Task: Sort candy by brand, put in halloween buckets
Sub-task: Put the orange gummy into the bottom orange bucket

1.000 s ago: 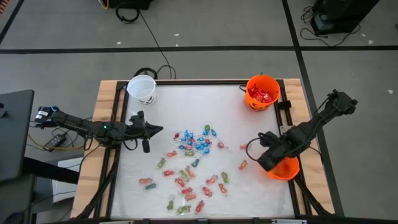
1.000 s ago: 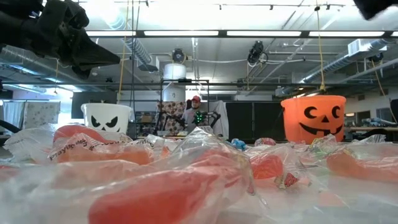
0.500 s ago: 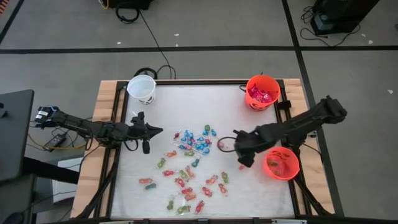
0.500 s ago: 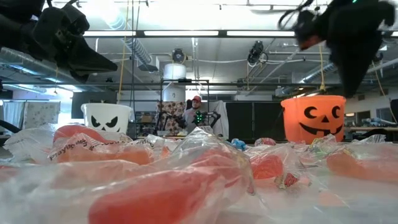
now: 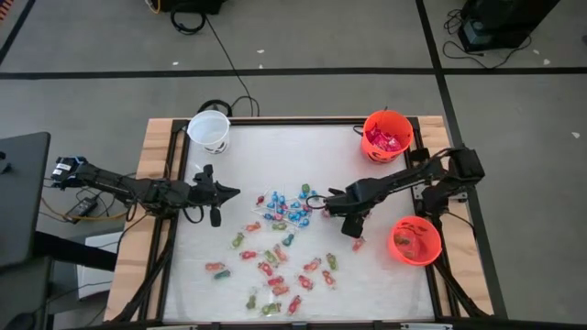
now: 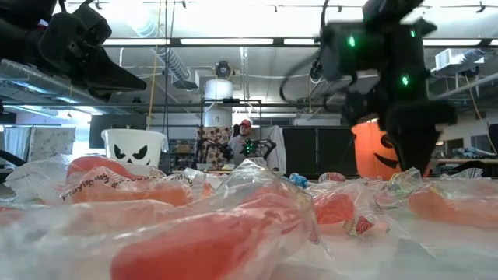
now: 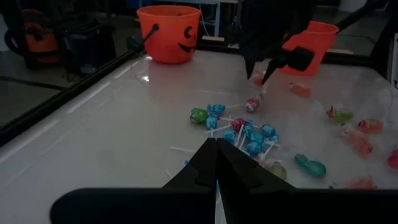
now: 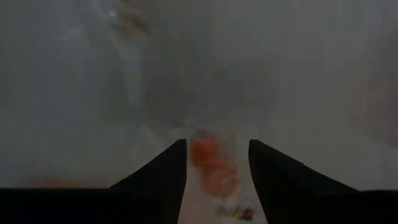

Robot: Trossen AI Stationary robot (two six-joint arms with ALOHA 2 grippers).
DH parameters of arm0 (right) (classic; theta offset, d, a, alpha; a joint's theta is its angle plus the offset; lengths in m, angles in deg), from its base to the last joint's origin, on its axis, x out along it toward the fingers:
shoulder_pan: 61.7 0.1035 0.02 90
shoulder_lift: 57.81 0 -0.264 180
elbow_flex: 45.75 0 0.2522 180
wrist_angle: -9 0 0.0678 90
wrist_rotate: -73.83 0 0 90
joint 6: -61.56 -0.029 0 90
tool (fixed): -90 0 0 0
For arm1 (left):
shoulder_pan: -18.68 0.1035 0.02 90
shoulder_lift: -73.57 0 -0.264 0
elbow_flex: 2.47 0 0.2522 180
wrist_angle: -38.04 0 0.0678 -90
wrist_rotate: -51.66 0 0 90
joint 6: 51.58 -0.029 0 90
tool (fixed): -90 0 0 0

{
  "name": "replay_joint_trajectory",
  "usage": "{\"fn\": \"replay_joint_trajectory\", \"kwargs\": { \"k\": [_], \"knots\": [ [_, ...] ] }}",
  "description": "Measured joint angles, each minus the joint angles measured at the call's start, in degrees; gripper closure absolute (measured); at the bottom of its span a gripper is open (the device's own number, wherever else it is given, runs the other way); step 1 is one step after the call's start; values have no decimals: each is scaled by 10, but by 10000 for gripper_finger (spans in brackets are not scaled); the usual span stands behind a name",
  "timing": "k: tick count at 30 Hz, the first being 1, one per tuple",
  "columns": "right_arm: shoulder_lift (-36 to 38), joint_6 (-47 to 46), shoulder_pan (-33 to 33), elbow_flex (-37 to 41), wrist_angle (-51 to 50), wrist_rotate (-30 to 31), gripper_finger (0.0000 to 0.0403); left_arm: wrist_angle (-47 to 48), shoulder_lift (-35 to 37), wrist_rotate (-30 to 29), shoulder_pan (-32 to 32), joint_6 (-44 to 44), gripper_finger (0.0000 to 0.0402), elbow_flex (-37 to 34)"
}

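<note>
I hang my right gripper (image 5: 357, 223), fingers spread, over an orange candy (image 8: 210, 160) near the table's (image 5: 275, 147) right edge — next: descend, pinch; left gripper (image 5: 225, 192) waits closed.

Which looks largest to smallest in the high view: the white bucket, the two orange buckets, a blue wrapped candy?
1. The two orange buckets, far right and near right: they look alike, so no ranking.
2. White bucket, slightly smaller.
3. Blue candy, far smallest.

A white-topped table (image 5: 248, 151) carries scattered candy (image 5: 280, 243), a white bucket (image 5: 210, 130) and two orange buckets (image 5: 386, 137).
</note>
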Motion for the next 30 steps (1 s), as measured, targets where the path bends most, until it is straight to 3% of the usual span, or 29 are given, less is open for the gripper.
{"fn": "replay_joint_trajectory", "kwargs": {
  "k": [6,13,22,30],
  "knots": [
    [2,-2,-23,51,47,-35,243,4,0,0,0,-14,388,0],
    [27,-13,-30,31,34,-66,383,11,0,0,0,-15,388,0],
    [173,-204,53,-91,-29,-93,395,10,0,4,0,-15,388,0],
    [255,-409,192,-139,-242,-93,398,10,0,8,0,-28,388,0]
  ]
}}
